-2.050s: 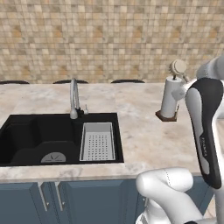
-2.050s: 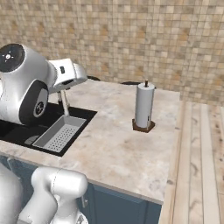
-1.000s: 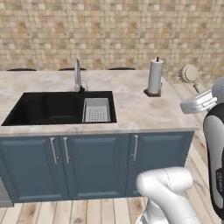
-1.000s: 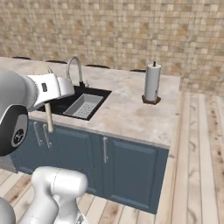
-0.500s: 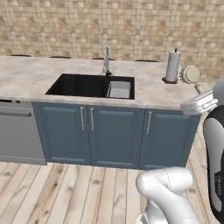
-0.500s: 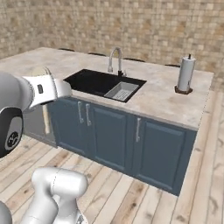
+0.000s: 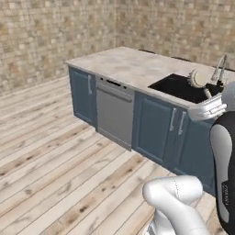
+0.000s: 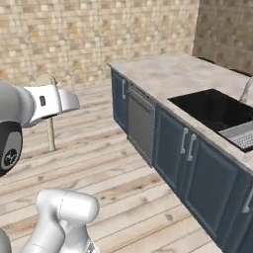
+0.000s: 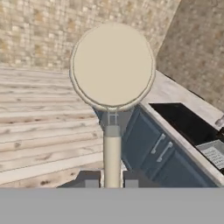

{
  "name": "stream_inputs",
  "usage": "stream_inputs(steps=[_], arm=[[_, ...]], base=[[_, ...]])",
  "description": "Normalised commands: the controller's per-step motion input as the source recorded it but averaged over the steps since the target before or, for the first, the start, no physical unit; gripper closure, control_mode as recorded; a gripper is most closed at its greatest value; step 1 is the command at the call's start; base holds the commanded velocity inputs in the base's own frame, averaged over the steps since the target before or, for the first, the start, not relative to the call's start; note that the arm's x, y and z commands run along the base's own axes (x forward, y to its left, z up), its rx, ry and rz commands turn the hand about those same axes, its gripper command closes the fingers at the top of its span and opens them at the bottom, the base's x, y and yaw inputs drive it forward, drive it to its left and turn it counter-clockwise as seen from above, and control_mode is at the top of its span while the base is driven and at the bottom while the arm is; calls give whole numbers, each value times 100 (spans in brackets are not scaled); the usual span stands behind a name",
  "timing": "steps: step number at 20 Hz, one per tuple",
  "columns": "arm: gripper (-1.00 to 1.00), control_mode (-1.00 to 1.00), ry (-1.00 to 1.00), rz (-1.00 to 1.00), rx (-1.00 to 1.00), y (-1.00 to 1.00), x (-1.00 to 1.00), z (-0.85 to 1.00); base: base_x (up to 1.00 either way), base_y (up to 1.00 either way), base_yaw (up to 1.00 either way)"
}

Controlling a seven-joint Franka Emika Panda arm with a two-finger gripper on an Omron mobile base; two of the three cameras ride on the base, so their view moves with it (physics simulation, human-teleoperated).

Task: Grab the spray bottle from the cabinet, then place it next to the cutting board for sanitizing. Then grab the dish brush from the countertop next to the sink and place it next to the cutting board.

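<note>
Hand (image 9: 112,183) pinching dish brush (image 9: 112,65) by handle, carrying high beside countertop (image 8: 188,74); risking slip or head clipping sink (image 8: 217,109) edge w/ base swinging.

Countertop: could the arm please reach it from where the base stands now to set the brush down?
Probably not. The tool is shut on the brush, but a stretch of floor separates it from the countertop. Nothing blocks the way, so driving closer should do.

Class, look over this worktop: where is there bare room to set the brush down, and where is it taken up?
The countertop lies bare from its far end to the sink. The sink end is taken by the basin and insert tray. The end effector holds the dish brush.
</note>
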Motion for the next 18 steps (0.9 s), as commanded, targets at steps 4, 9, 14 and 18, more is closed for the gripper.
stream_inputs(steps=[4, 9, 14, 18], arm=[[100, 100, 0, 0, 0, 0, 0, 0], [100, 100, 0, 0, 0, 0, 0, 0], [100, 100, 0, 0, 0, 0, 0, 0], [100, 100, 0, 0, 0, 0, 0, 0]], base=[[0, 0, 100], [0, 0, 100], [58, -41, 80], [100, -53, 64]])
